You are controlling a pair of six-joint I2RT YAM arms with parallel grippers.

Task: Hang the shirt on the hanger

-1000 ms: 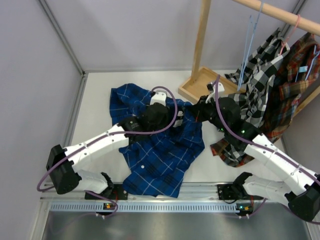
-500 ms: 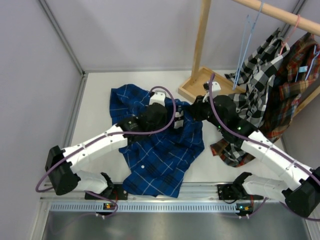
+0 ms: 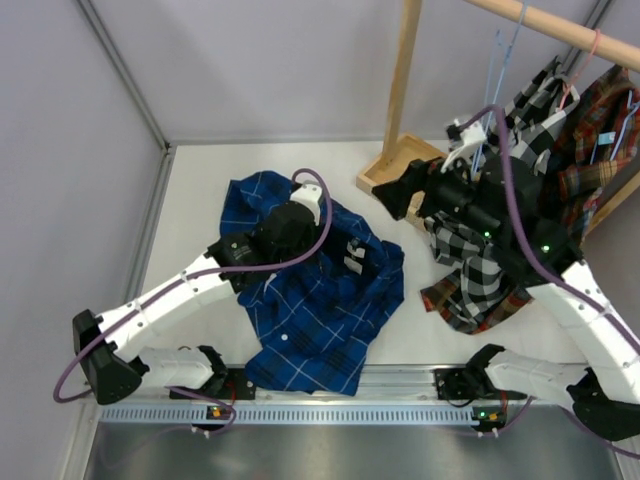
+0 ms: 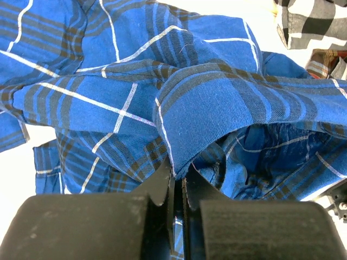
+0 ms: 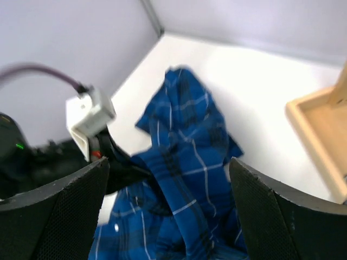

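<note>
My left pincer (image 4: 176,187) is clamped on a fold of the shirt (image 3: 320,300) crumpled on the counter (image 3: 200,200); my right pincer (image 5: 171,179) gapes empty, so I should hold that fold firm while taking the hanger (image 3: 488,105) off the rail (image 3: 560,25).

Top view: bright, even overhead light, faint soft shadows on the white table (image 3: 195,200), no glare. Left wrist: dark blue plaid shirt (image 4: 227,103) sharp, weave visible, bottom edge dark and soft. Right wrist: background motion-blurred, washed out.
</note>
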